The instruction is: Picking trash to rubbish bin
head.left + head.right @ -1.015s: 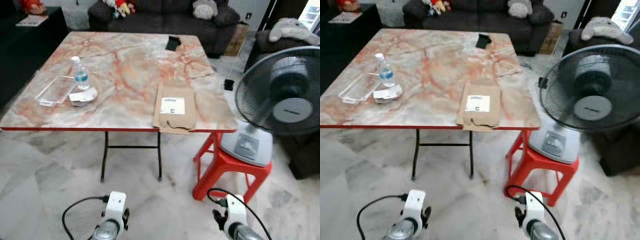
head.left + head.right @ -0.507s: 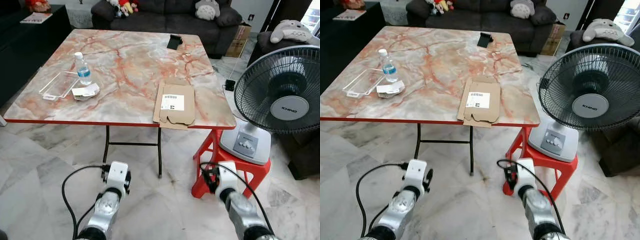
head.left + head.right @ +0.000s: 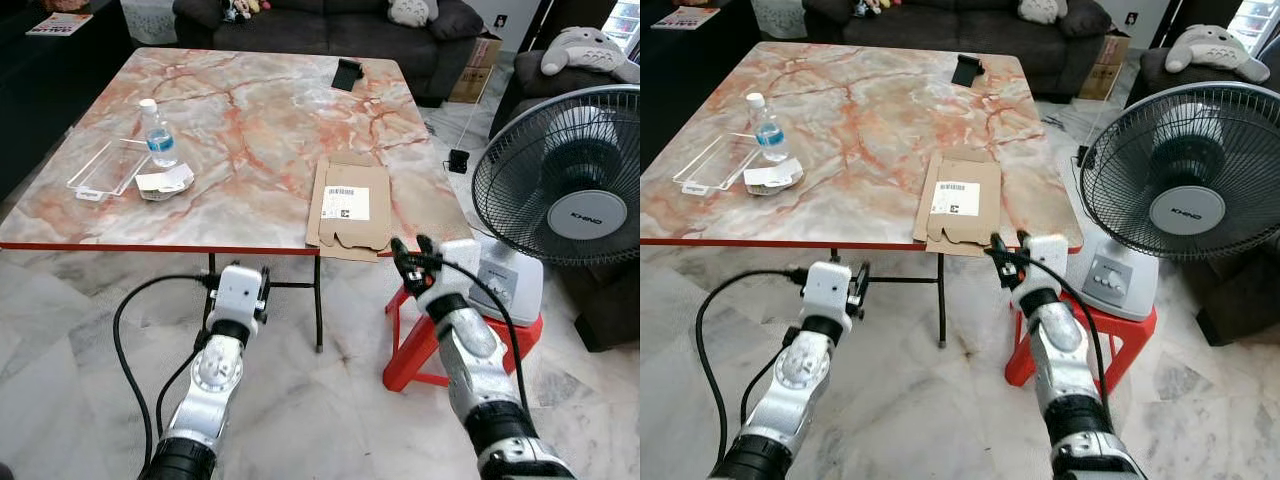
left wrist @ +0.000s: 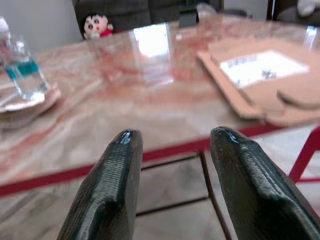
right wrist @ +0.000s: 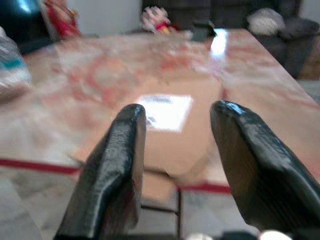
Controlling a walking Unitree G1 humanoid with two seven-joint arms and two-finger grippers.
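Note:
A flattened cardboard box (image 3: 348,205) with a white label lies on the marble table (image 3: 260,120), its near flap hanging over the front edge. At the table's left stand a small water bottle (image 3: 157,133), a crumpled white wrapper (image 3: 165,181) and a clear plastic tray (image 3: 108,168). My right gripper (image 3: 412,250) is open, just in front of the table's edge and level with the cardboard (image 5: 170,112). My left gripper (image 4: 172,137) is open too, held before the red table edge, about level with the top, with nothing between its fingers.
A standing fan (image 3: 575,190) sits on a red plastic stool (image 3: 440,340) right beside my right arm. A black object (image 3: 347,73) lies at the table's far side. Dark sofas with soft toys line the back. Folding table legs (image 3: 318,310) stand underneath.
Both arms have risen from a little below the table top up to the table's front edge. The right gripper now sits close to the cardboard's overhanging flap. The camera has shifted slightly.

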